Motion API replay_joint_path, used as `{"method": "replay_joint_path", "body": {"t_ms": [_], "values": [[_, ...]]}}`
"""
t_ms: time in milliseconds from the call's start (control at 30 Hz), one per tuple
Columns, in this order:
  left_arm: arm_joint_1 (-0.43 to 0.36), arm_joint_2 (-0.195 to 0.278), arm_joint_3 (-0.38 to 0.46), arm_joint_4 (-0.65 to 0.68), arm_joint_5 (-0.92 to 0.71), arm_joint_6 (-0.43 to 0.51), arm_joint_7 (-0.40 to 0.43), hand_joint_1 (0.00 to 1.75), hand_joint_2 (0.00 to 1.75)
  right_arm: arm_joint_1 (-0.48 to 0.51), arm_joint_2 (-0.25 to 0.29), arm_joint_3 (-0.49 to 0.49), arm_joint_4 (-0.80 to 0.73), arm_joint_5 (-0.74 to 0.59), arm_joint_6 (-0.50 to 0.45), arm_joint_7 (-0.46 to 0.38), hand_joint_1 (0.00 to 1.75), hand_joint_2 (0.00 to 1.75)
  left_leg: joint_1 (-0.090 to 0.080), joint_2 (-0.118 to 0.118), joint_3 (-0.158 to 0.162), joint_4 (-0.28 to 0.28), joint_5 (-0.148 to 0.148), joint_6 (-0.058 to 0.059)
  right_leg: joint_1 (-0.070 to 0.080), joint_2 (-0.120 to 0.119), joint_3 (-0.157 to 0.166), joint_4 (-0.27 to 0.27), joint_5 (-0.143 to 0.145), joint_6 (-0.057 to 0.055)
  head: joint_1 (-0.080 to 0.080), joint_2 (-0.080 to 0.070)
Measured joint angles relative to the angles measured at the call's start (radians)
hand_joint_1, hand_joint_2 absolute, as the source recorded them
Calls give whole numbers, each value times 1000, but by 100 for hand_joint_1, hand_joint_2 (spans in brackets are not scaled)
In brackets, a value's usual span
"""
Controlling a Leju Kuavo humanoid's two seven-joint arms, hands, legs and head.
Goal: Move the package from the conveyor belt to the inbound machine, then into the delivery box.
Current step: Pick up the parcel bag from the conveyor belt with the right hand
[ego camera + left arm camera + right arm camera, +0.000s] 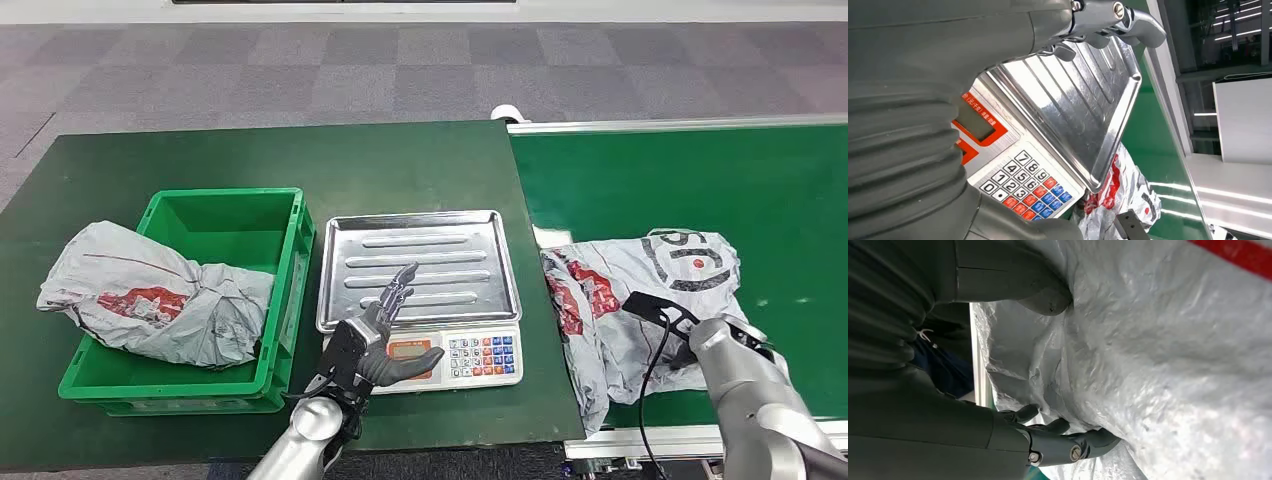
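A grey plastic package with red and black print lies crumpled on the green conveyor belt, at its near left edge. My right hand grips its near side: in the right wrist view the thumb presses into the package and the fingers curl under a fold. The inbound machine is a weighing scale with a bare steel tray. My left hand hovers open over the scale's front left corner, fingers spread. The green delivery box stands left of the scale.
Another grey package lies in the green box and hangs over its left rim. Box and scale stand on a dark green table butted against the belt. The left wrist view shows the scale's keypad and tray.
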Motion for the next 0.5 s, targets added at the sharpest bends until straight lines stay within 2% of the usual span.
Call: {"method": "replay_joint_path", "body": {"t_ms": [133, 333, 500], "values": [[2, 1, 0, 1, 1, 8, 0, 0, 175, 1, 2, 0, 0, 2, -27, -24, 175, 175, 0, 0, 0, 0, 0, 0, 0, 0, 0, 0, 0, 0, 0, 0], [30, 13, 0, -21, 2, 24, -3, 0, 175, -1, 13, 2, 0, 2, -127, -98, 175, 175, 0, 1, 0, 0, 0, 0, 0, 1, 0, 0, 0, 0, 0, 0], [41, 23, 0, -42, 3, 28, -3, 0, 175, -7, 24, 10, 0, 2, -146, -107, 175, 175, 0, 0, 0, 0, 0, 0, 0, 0, 0, 1, 0, 0, 0, 0]]}}
